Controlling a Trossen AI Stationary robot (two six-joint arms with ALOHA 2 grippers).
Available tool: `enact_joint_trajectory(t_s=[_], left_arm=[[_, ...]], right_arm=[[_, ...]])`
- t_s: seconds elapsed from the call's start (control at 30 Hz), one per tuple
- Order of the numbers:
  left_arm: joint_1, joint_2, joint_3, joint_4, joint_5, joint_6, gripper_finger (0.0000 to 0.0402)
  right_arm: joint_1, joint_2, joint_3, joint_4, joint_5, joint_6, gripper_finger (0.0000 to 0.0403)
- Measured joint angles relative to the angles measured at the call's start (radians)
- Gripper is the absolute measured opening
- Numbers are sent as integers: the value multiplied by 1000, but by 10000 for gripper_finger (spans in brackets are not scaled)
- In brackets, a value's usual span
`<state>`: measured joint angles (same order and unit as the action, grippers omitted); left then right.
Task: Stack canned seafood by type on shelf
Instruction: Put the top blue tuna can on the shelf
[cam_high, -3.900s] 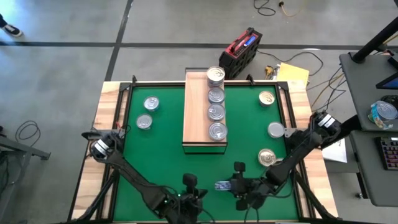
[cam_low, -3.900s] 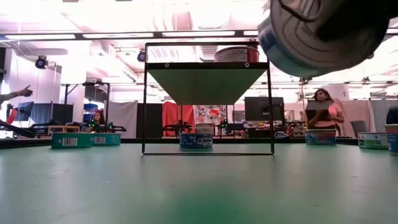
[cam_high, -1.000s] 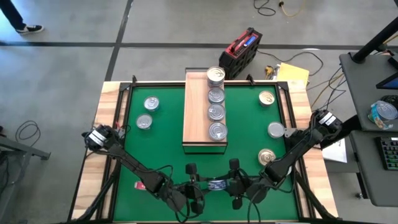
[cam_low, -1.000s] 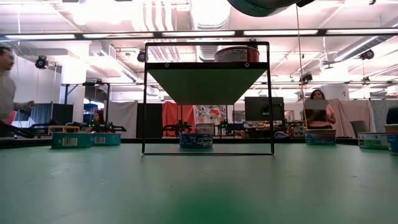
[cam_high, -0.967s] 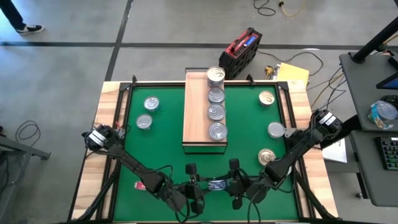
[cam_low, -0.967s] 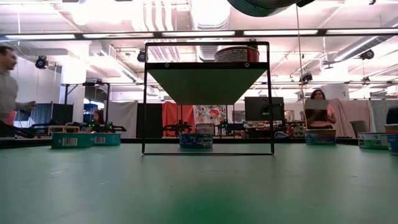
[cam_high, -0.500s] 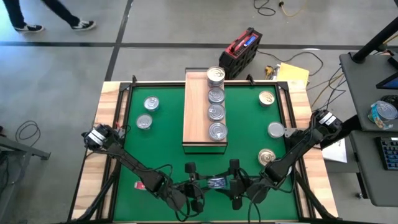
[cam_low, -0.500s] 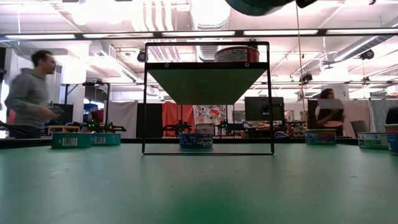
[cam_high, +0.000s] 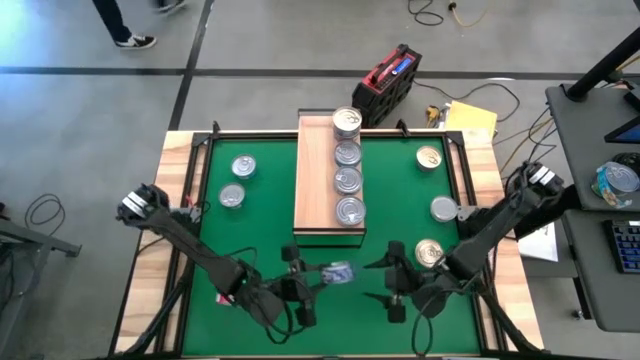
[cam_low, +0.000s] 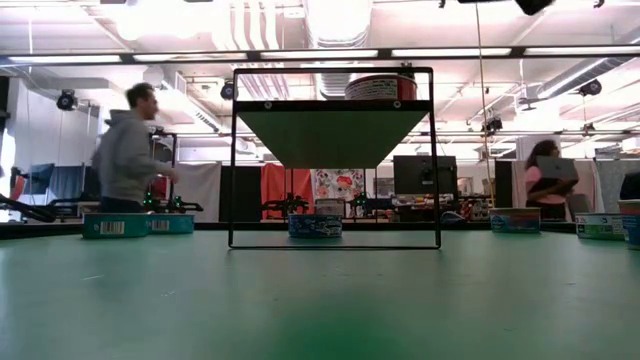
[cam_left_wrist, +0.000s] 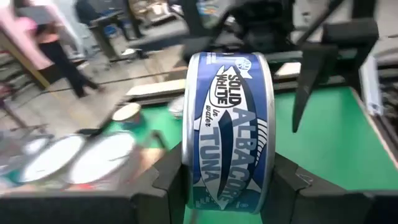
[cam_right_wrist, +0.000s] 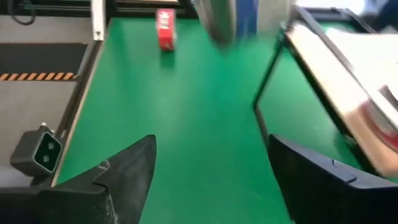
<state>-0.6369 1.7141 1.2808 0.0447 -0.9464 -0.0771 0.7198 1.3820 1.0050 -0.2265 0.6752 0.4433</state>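
Right hand (cam_high: 392, 287) spread and withdrawn, left hand (cam_high: 322, 277) pinching tuna can (cam_high: 339, 272) before shelf (cam_high: 315, 180), 4 cans on it

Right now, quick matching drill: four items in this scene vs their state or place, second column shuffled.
Items:
1. left gripper
2. right gripper
3. shelf
4. red flat object

States:
A. lying on the green mat
B. open, empty
C. carrying a row of cans
D. shut on a blue tuna can

Pairs: 1-D, 2-B, 3-C, 4-A
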Motion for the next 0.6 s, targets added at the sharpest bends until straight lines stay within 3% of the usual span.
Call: enact_joint_trajectory(t_s=[0.13,0.33,0.47,0.6], left_arm=[[6,-105,0,-97,-84,-30,123],[85,-291,-1,-351,-40,-211,123],[185,-411,-54,-437,111,-296,123],[344,-510,-156,-389,380,-297,123]], right_arm=[[2,-58,-7,-98,5,64,284],[-2,-114,-35,-115,11,33,268],[-13,-130,-53,-114,65,-1,259],[-43,-144,-66,-117,69,-66,251]])
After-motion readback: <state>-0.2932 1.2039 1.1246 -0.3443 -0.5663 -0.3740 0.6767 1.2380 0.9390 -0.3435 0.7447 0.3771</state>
